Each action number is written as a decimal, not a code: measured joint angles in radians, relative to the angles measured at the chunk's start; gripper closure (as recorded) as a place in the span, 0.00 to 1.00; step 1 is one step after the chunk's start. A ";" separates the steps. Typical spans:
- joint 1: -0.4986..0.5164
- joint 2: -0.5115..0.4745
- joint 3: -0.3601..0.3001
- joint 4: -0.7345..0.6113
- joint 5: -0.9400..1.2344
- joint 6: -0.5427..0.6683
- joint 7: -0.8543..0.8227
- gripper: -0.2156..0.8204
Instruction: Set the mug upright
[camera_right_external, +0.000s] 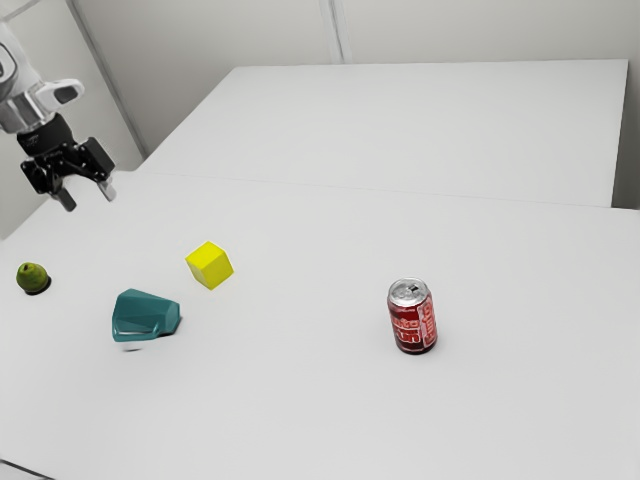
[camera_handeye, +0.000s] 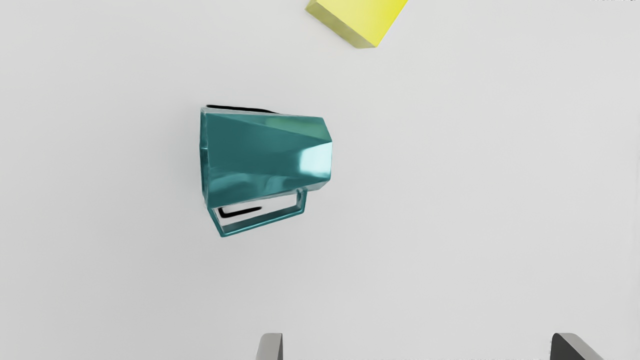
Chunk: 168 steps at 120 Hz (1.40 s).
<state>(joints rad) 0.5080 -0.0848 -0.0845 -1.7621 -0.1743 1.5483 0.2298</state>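
Holds the black two-finger tool (camera_right_external: 88, 198) wide above the white bench (camera_right_external: 300, 400), apart from the mug. Sees the faceted teal mug (camera_handeye: 265, 155) lying on its side on the bench, wider end toward the exterior view's left, with an angular handle (camera_handeye: 265, 221). Finds the yellow cube (camera_right_external: 209, 266) near it, the olive-green pear-shaped thing (camera_right_external: 32, 276) farther left in that view, and the upright red metal can (camera_right_external: 413, 325) well apart toward its right.

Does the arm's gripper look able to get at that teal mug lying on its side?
Probably yes: the gripper hangs open, nothing visible blocks its way to the mug, and the yellow cube stands apart from it.
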 joint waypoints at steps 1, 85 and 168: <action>0.007 0.000 0.000 -0.005 -0.006 0.002 0.005 0.23; 0.361 0.133 0.025 -0.219 -0.460 0.152 0.500 0.23; 0.354 0.297 0.055 -0.273 -0.584 0.119 0.727 0.23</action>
<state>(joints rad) 0.8623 0.2120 -0.0292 -2.0352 -0.7584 1.6669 0.9563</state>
